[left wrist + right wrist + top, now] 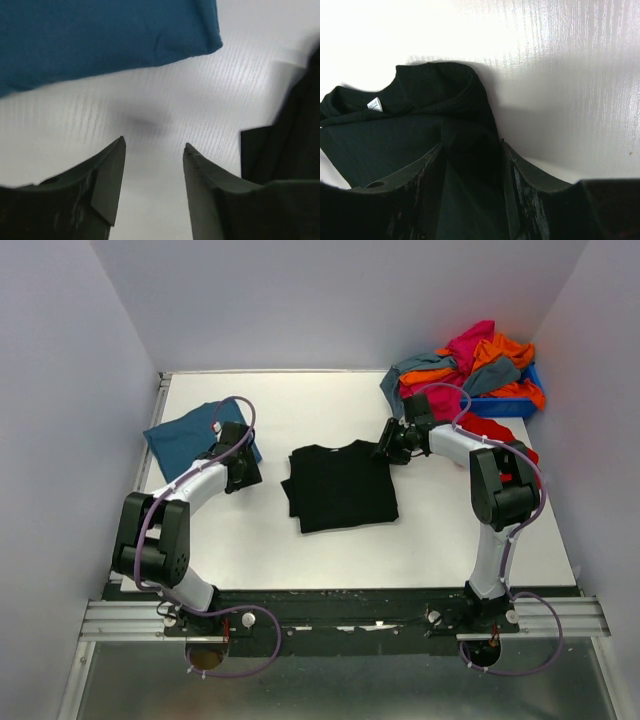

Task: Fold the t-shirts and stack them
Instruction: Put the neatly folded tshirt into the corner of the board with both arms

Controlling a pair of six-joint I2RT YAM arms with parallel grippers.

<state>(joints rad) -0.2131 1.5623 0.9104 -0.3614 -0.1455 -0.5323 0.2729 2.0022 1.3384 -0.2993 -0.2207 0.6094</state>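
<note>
Bare table (pixel 300 410) separates teal shirt (pixel 185 435) and black shirt (pixel 340 490); the heaped bin (pixel 505 406) crowds the far-right corner.

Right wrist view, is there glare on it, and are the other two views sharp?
Right wrist: yes, the table blows out white at upper left, and the black t-shirt loses fold detail. Left wrist: the teal t-shirt is soft, with a faint shadow on the table. Top external: evenly lit, sharp.

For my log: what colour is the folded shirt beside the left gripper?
Teal-blue shirt, clearest in left wrist view.
</note>
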